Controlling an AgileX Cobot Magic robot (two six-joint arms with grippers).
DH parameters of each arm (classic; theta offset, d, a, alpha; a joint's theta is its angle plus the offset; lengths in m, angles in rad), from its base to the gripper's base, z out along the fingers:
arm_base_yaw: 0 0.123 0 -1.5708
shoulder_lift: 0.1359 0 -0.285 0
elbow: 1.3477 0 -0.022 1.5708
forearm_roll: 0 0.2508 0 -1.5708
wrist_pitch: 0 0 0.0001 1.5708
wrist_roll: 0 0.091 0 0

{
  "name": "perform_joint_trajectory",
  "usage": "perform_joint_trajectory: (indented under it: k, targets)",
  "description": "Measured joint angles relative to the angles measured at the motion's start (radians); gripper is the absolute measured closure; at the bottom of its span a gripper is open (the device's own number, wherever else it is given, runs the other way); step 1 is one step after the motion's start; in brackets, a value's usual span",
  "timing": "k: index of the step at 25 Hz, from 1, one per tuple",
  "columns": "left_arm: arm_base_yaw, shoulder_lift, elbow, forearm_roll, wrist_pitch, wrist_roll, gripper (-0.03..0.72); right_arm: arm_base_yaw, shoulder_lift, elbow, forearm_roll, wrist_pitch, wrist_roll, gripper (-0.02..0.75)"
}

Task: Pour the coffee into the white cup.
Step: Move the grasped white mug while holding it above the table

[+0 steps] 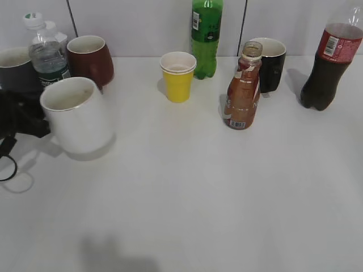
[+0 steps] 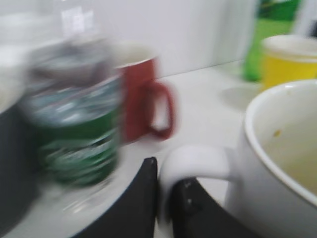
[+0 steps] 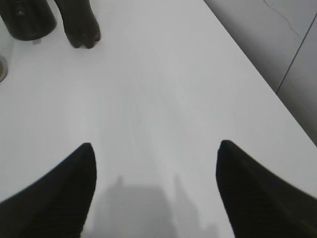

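Observation:
The coffee bottle [image 1: 243,89], curvy with an orange-brown label, stands uncapped right of the table's middle. The white cup [image 1: 76,114] is at the left, tilted slightly and seemingly raised a little off the table. My left gripper [image 1: 25,116] is shut on its handle. In the blurred left wrist view the black jaws [image 2: 166,171] pinch the handle, with the cup body [image 2: 277,163] to the right. My right gripper [image 3: 154,163] is open and empty over bare table. It is outside the exterior view, where only its shadow [image 1: 116,258] shows.
At the back left stand a water bottle [image 1: 48,56], a red-brown mug [image 1: 91,56] and a dark grey mug [image 1: 14,71]. A yellow paper cup [image 1: 178,76], green soda bottle [image 1: 206,37], black mug [image 1: 272,62] and cola bottle [image 1: 329,62] line the back.

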Motion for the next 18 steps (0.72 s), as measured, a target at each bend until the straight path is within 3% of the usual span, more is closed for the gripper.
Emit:
perform_joint_trajectory:
  k: [9,18]
  targets:
    - [-0.099,0.000,-0.144,0.266,0.024,-0.189,0.642,0.000,0.000,0.000,0.000,0.000,0.000,0.150]
    - [-0.116,0.000,-0.156,0.313,0.033,-0.207,0.642,0.000,0.000,0.000,0.000,0.000,0.000,0.150]
